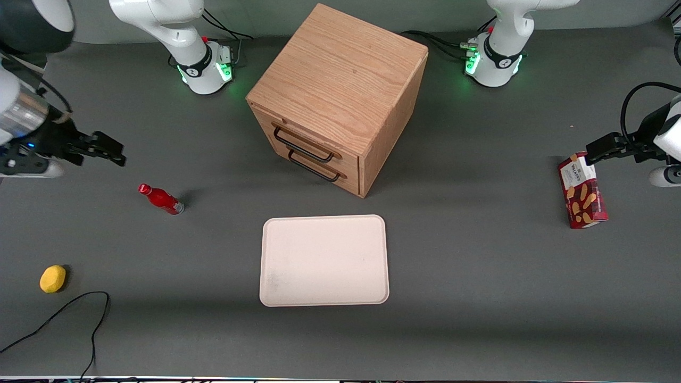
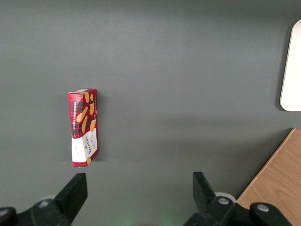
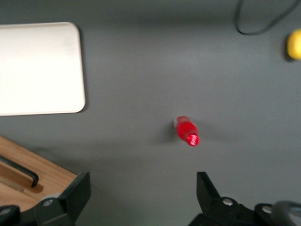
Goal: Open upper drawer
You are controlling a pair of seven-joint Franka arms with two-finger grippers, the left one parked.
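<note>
The upper drawer (image 1: 307, 139) is the higher of two light-oak drawers in the wooden cabinet (image 1: 340, 80). It is pushed in, and its long black wire handle (image 1: 303, 144) lies along its front. The lower drawer (image 1: 319, 169) with its own black handle sits under it, also pushed in. My right gripper (image 1: 109, 149) hangs open and empty above the table, well off toward the working arm's end, apart from the cabinet. In the right wrist view its fingers (image 3: 77, 190) stand wide apart over bare table, with a cabinet corner and a black handle (image 3: 21, 172) beside them.
A red bottle (image 1: 161, 199) stands on the table near my gripper, also in the right wrist view (image 3: 187, 131). A yellow lemon-like object (image 1: 52, 279) and a black cable (image 1: 80, 308) lie nearer the front camera. A cream tray (image 1: 324, 260) lies in front of the cabinet. A red biscuit box (image 1: 582, 190) is at the parked arm's end.
</note>
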